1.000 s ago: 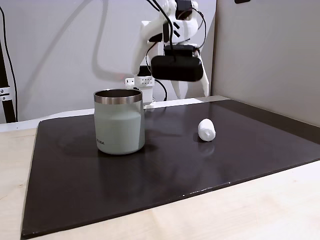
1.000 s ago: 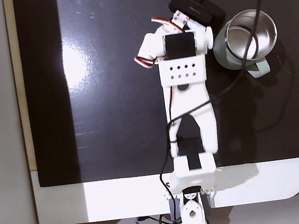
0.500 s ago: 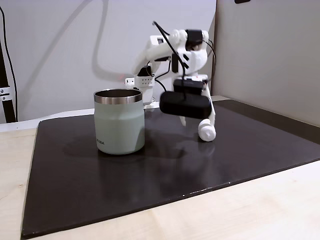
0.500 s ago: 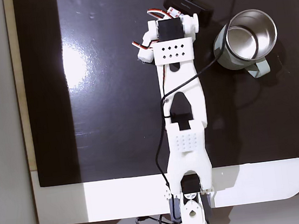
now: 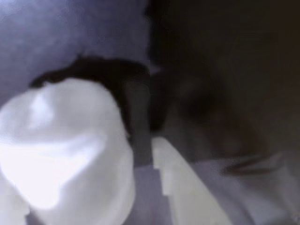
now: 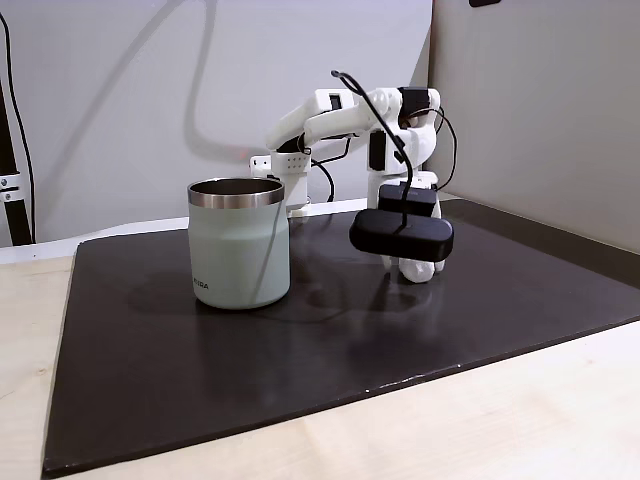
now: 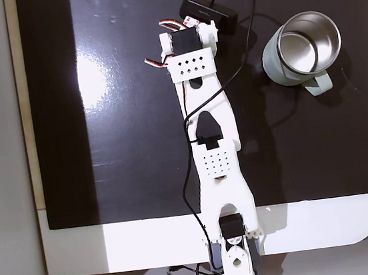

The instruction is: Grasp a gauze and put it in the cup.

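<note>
The gripper [image 6: 420,268] sits low over the gauze [image 5: 65,150] (pincer width I cannot tell); closing off-centre could roll it away from the cup [image 6: 240,243].

One fixed camera faces the arm [image 6: 345,110] low from the front; another looks straight down; both share the cup [image 6: 239,243].

A bare test bench — dark mat [image 6: 300,350] on pale wood tabletop [image 6: 500,420], plain partition walls [image 6: 540,110].
</note>
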You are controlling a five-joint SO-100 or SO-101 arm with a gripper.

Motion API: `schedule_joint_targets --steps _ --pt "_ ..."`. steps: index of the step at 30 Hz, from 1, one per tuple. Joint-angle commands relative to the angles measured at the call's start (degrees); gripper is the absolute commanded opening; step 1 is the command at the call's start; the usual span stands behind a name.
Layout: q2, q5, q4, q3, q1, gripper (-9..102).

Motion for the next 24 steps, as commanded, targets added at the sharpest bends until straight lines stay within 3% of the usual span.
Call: schedule_joint_targets --steps 1,9,16,24 --pt "1.1 1.1 0.1 -4.0 -0.3 26" --pt "1.2 1.6 0.4 -4.7 -0.1 1" --pt "6.8 1.4 1.0 -3.3 -0.1 0" --pt "27.4 -0.8 1.2 8.2 1.5 0"
